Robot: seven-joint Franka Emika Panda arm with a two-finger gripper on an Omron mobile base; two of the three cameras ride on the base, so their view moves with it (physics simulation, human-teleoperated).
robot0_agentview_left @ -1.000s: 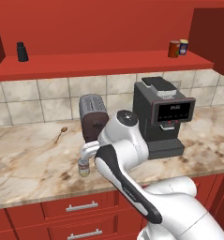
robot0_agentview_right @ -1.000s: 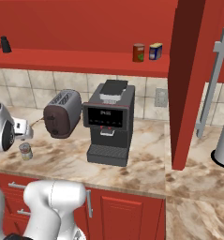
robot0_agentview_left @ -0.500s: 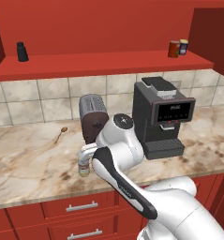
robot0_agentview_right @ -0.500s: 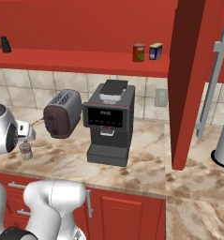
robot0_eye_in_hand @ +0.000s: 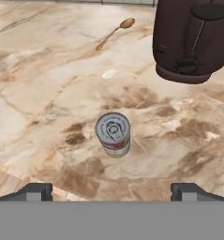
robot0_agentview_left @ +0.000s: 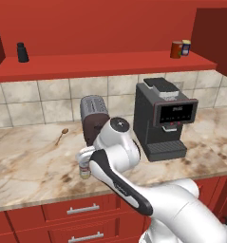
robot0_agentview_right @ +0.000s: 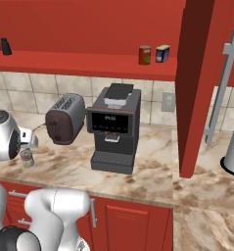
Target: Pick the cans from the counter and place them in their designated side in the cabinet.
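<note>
The silvery can (robot0_eye_in_hand: 113,134) stood upright on the counter (robot0_eye_in_hand: 48,93), near the toaster (robot0_eye_in_hand: 193,40), directly below the wide-open, empty pincer (robot0_eye_in_hand: 111,191). It looked rigid, light and smooth-sided, so likely slippery; best gripped across its round wall at mid-height.

Pretty clearly a home kitchen: marble counter (robot0_agentview_left: 29,161) across the middle, coffee machine (robot0_agentview_left: 165,118) and toaster (robot0_agentview_left: 93,117) at centre, tiled backsplash (robot0_agentview_left: 39,99), red drawers (robot0_agentview_left: 81,211) along the bottom.
</note>
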